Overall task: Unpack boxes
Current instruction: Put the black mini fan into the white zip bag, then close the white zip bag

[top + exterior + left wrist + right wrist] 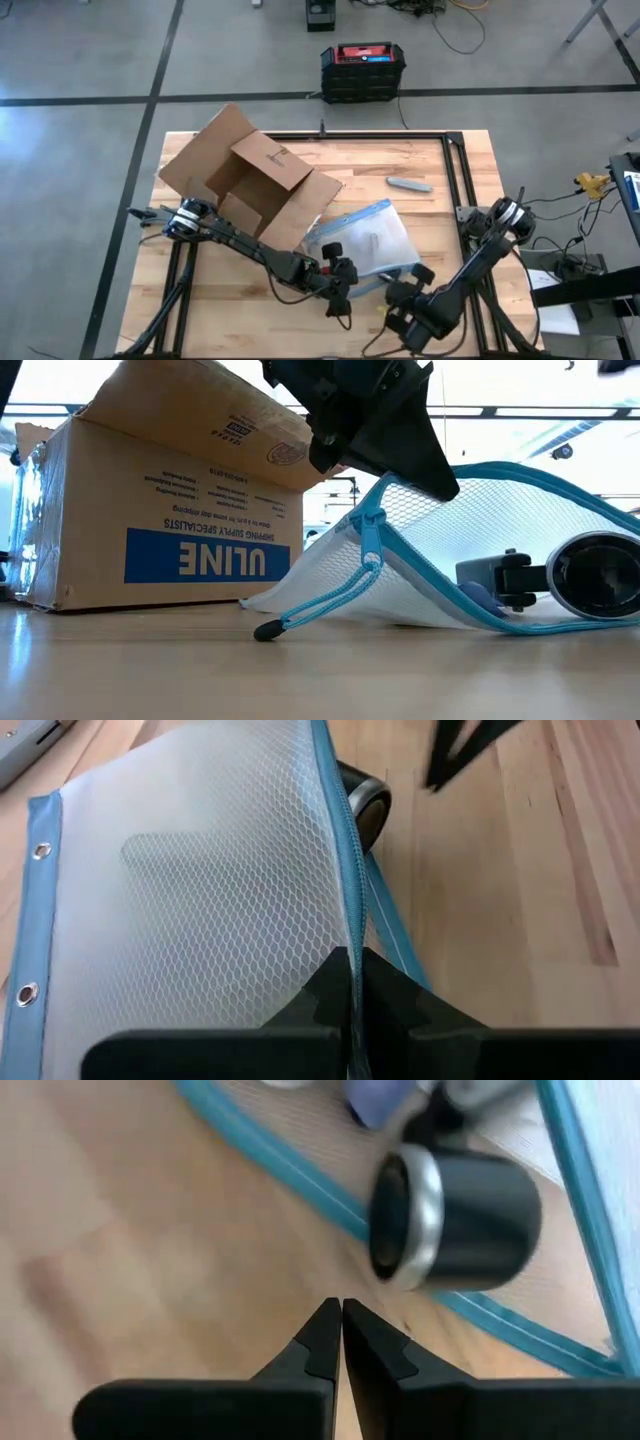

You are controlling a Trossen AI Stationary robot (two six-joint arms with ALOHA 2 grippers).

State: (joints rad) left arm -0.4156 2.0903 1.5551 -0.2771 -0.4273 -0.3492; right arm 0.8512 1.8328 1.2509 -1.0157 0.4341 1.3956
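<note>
Near the table's front edge, we see the left gripper (pixel 350 982) pinching the zip pouch (pixel 365 238) along its blue zipper edge. Beside it, the right gripper (pixel 341 1330) is pressed together, empty, over bare wood. Behind-left lies the cardboard box (pixel 245 180), flaps open.

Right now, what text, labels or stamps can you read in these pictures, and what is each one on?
"ULINE", upside down, white on a blue band: side of the box.
"SHIPPING SUPPLY SPECIALISTS", upside down beside it on the same blue label.
Small print lines above the label: too small to read.
Round stamp and small printed block on the box flap: unreadable.
Label on the black crate: blurred.
Pouch: no text seen.
</note>
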